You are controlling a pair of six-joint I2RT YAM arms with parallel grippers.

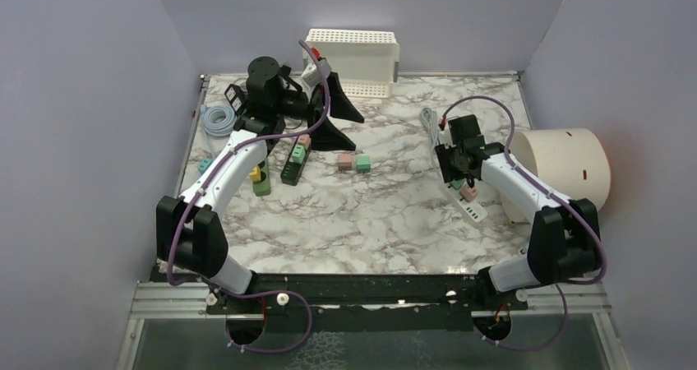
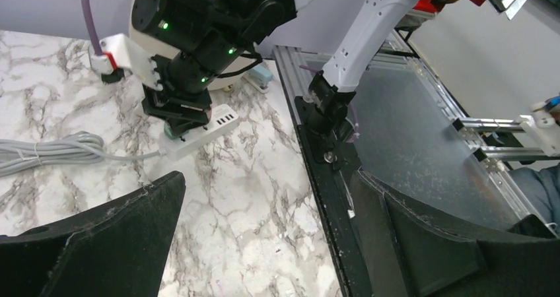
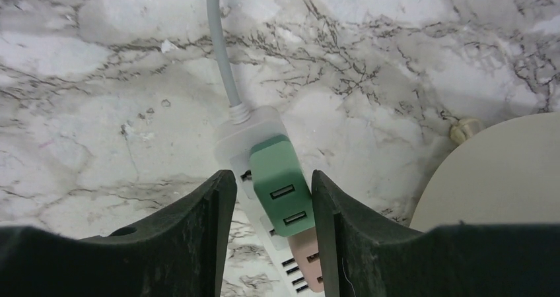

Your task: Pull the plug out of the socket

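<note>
Right gripper (image 3: 272,178) straddles green plug (image 3: 280,191), seated on power strip (image 3: 247,135) at its cord end. One finger looks touching, clear gap on the other; plug is not pinched. Left gripper (image 2: 264,198) spread wide, holds nothing, well apart from strip.

You: clamp plug flanks squarely, pull straight away from strip, spare pink plug (image 3: 307,261) just beside. Strip unheld, may lift.

Prongs hidden. Strip's far end cut off behind fingers.
</note>
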